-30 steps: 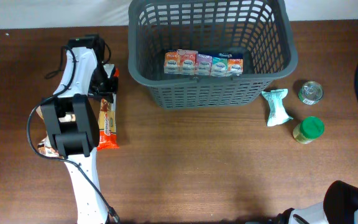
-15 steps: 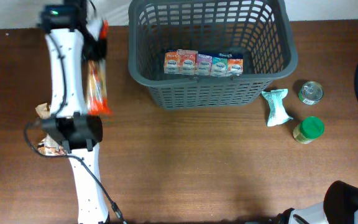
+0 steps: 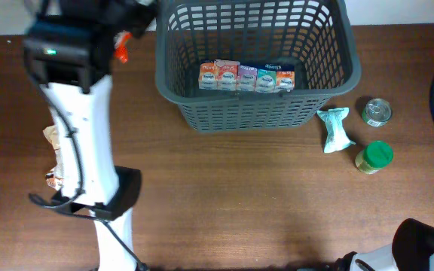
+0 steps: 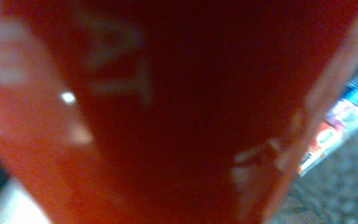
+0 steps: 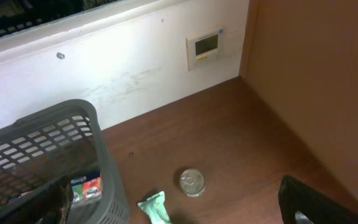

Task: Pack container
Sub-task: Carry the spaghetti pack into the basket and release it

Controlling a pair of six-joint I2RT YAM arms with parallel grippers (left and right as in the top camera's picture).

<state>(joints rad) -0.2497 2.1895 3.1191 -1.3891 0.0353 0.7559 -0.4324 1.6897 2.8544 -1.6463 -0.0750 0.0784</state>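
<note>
The dark grey basket [image 3: 343, 84] stands at the back middle of the table with a row of small colourful packs [image 3: 247, 77] inside. My left arm is raised high beside the basket's left rim; its gripper [image 3: 123, 31] is shut on an orange-red snack package [image 3: 120, 47]. That package [image 4: 166, 112] fills the left wrist view, with the packs [image 4: 344, 115] and basket floor [image 4: 347, 186] at its right. My right gripper [image 5: 182, 208] is open and empty, well to the right of the basket [image 5: 61, 124].
A mint-green pouch [image 3: 334, 129], a tin can [image 3: 377, 111] and a green-lidded jar [image 3: 374, 156] lie right of the basket. A crumpled snack packet lies at the left by the arm. A white wall and wooden side panel [image 5: 316, 74] bound the table.
My left gripper has lifted the orange-red package off the table and carried it up and back, toward the basket's left rim. The right arm has not moved.
</note>
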